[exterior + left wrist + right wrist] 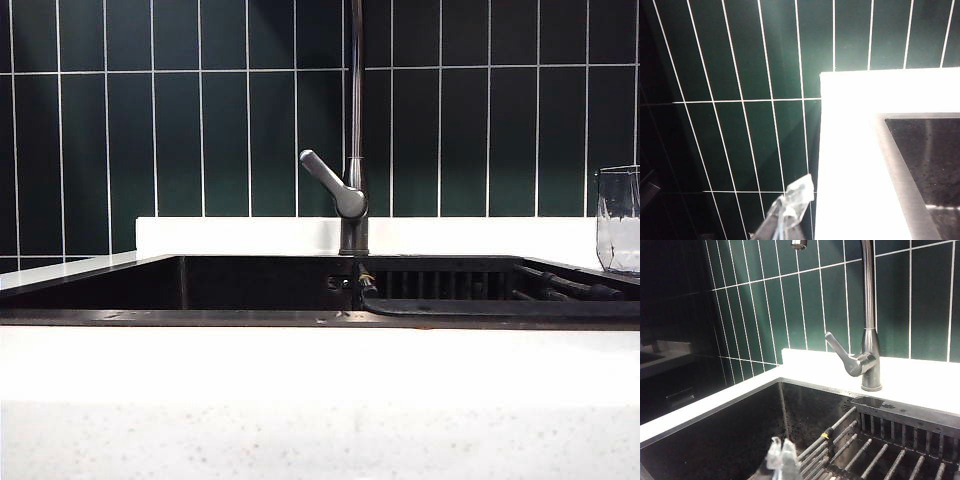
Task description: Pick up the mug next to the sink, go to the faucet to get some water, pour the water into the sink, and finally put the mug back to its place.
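In the exterior view the faucet [354, 190] stands at the centre of the frame, its thin pipe running up out of the top edge and its grey lever angled up to the left. Below it the black sink [250, 285] stretches across the middle of the frame, set in a white counter [320, 400], with a ribbed rack [450, 283] in its right part. The mug [619, 220] stands upright on the counter at the far right edge, partly cut off by the frame, well apart from the faucet. Dark green tiles [200, 120] fill the background. Neither arm shows in this view. In the left wrist view the left gripper [790, 210] pokes in at the bottom centre with its clear tips pressed together and nothing between them, in front of the tiles and beside the counter's corner. In the right wrist view the right gripper [781, 457] sits at the bottom centre, tips closed and empty, over the sink basin, with the faucet to the upper right.
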`<state>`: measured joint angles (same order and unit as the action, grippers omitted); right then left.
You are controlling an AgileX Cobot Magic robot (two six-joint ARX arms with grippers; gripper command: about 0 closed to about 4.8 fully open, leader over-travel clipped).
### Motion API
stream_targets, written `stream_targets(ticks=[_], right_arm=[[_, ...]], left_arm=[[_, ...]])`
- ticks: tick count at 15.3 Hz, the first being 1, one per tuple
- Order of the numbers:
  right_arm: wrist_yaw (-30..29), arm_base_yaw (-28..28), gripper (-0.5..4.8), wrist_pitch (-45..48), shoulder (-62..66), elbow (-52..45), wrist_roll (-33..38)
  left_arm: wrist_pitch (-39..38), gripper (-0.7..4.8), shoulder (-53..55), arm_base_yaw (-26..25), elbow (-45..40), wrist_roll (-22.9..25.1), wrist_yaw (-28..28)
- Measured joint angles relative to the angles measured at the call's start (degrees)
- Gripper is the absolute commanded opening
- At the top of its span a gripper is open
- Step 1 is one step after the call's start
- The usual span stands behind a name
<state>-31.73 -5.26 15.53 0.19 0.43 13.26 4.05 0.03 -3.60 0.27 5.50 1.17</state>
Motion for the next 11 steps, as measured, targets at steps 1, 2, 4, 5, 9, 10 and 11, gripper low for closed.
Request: stream_targets(ticks=[1, 2, 4, 5, 9, 10, 11], right_arm=[[0.00, 0.00, -0.05, 0.00, 0.00, 0.00, 0.00], [0.00, 0.00, -0.05, -0.44, 0.00, 0.00, 0.00], [-0.04, 0.74, -0.05, -2.25, 0.00, 0.00, 0.00], [0.00, 1.88, -0.05, -2.27, 0.00, 0.00, 0.00], [0.00, 14.10, -0.05, -2.95, 0.00, 0.00, 0.00], [0.09, 16.31, -0.05, -2.95, 0.00, 0.00, 0.02], [0.04, 17.07, -0.05, -2.89, 0.00, 0.00, 0.02]], left_arm=[[0.00, -0.06, 0.00, 0.00, 0.00, 0.00, 0.00], [0.00, -0.06, 0.00, 0.00, 0.00, 0.00, 0.00], [0.00, -0.06, 0.00, 0.00, 0.00, 0.00, 0.00], [0.00, -0.06, 0.00, 0.00, 0.00, 0.00, 0.00], [0.00, -0.06, 0.00, 0.00, 0.00, 0.00, 0.00], [0.00, -0.06, 0.00, 0.00, 0.00, 0.00, 0.00], [-0.02, -0.06, 0.00, 0.00, 0.00, 0.00, 0.00]])
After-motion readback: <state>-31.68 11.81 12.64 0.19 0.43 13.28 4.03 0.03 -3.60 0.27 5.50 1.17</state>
